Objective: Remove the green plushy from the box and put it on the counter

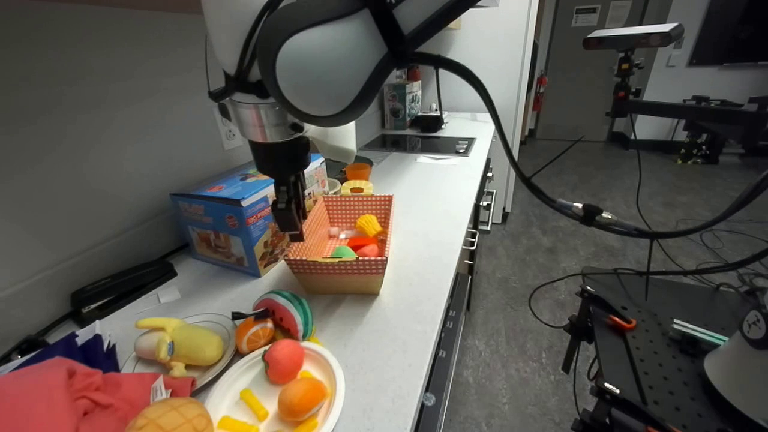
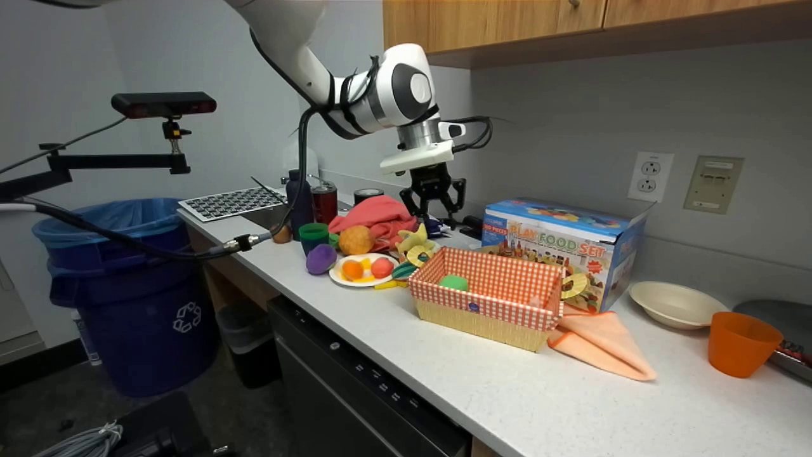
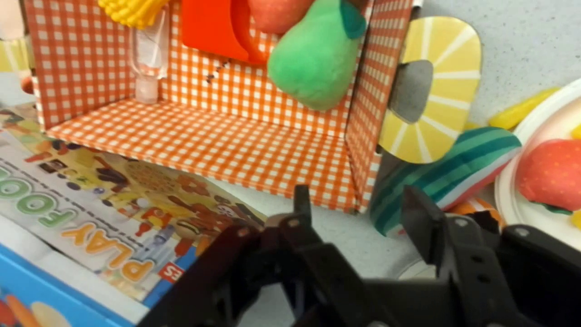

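Green and pear-shaped, the plushy (image 3: 315, 59) lies inside the box (image 2: 476, 322), close to the end wall (image 3: 374, 91). The gripper (image 3: 361, 206) hangs near the corner at that end, on the side of the carton (image 2: 552, 238); its jaws stand wide apart with nothing between them. Per the wrist view, the plushy lies up-frame and slightly left of the gripper, beyond the long wall (image 3: 218, 145). Its long axis runs roughly parallel to the end wall, round end nearest, leaf (image 3: 353, 20) far. The coming move likely requires a shift inward over the long wall, then descent; closing should then act across the plushy's width. Placement on the counter (image 2: 634, 412) is not yet done. Markings: the carton reads "PLAY FOOD SET"; the piece count is unclear. The bin (image 2: 127, 330) bears a recycling symbol (image 2: 188, 317). The sticker (image 2: 474, 307) on the box is illegible.
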